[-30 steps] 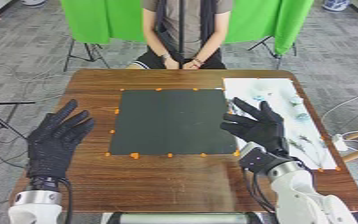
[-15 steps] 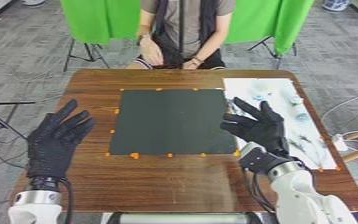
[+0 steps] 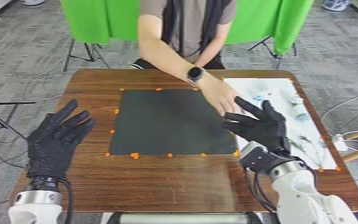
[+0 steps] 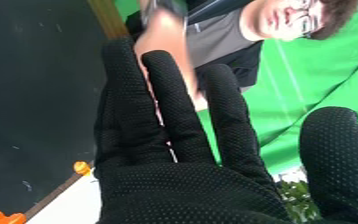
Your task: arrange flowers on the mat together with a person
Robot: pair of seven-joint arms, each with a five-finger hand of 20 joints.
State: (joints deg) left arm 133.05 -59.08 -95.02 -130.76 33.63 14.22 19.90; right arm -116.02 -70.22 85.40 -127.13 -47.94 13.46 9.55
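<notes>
L robot hand (image 3: 51, 142) is open, fingers apart, over the brown counter (image 3: 184, 187) L of the black mat (image 3: 168, 125). R robot hand (image 3: 260, 132) is open too, nr the mat's R edge & the white sheet (image 3: 238, 85) w/ pale blue flowers (image 3: 302, 117) on it. Person's hand (image 3: 218, 95), w/ a dark wristwatch (image 3: 195, 74) above it, is over the mat's far R corner, nr R robot hand's fingertips. Orange tabs (image 3: 135, 155) dot the mat's edges.

With the dark mat (image 3: 162, 122) as dial, passage at 1 to 2 o'clock is blocked by the person's hand (image 3: 218, 94), at 3 by the robot's right hand (image 3: 261, 131). Half past 8 is obstructed by the left hand (image 3: 58, 137). Room is left at 6 and 11.
</notes>
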